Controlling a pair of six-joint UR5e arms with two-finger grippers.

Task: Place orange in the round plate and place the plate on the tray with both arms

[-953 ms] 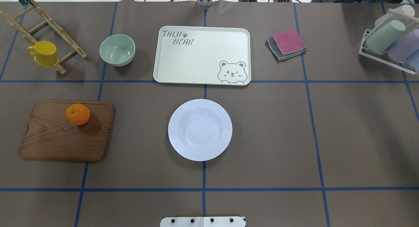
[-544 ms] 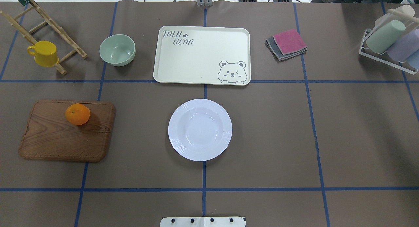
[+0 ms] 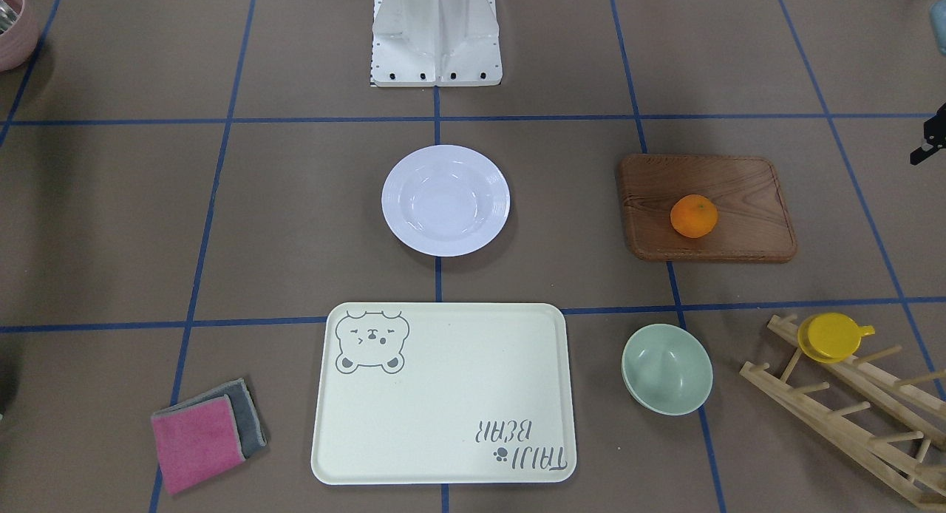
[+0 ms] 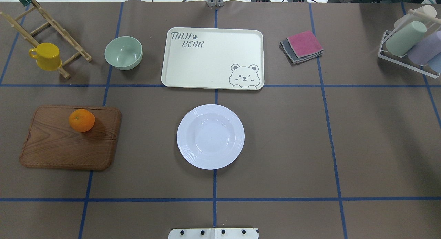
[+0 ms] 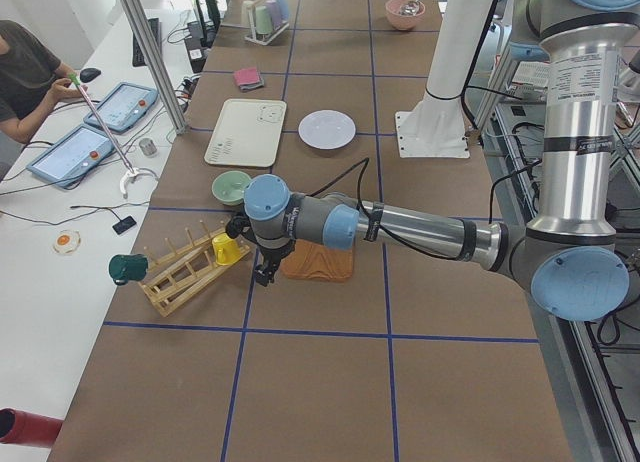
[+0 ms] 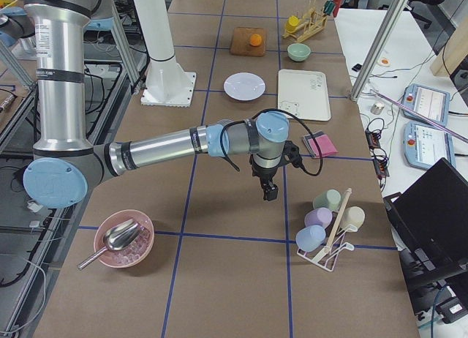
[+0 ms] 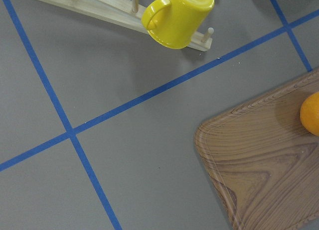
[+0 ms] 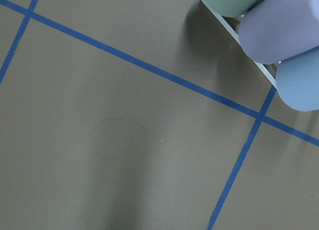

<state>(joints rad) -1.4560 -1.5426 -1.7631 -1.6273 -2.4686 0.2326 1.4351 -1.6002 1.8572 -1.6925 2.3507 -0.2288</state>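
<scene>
Orange [image 4: 81,120] sits on wooden board [image 4: 62,146], left tool [image 5: 262,274] just off board's outer end, much nearer than right tool [image 6: 268,192]; can't tell either tool's opening.

Overhead and front-facing cameras look steeply down on the bench [image 4: 293,146] from opposite sides, sharing the tray [image 4: 206,60]; side cameras view along it, wrist cameras hover close above it.

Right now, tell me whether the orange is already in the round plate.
No, the orange sits on the wooden board, apart from the empty round plate.
</scene>
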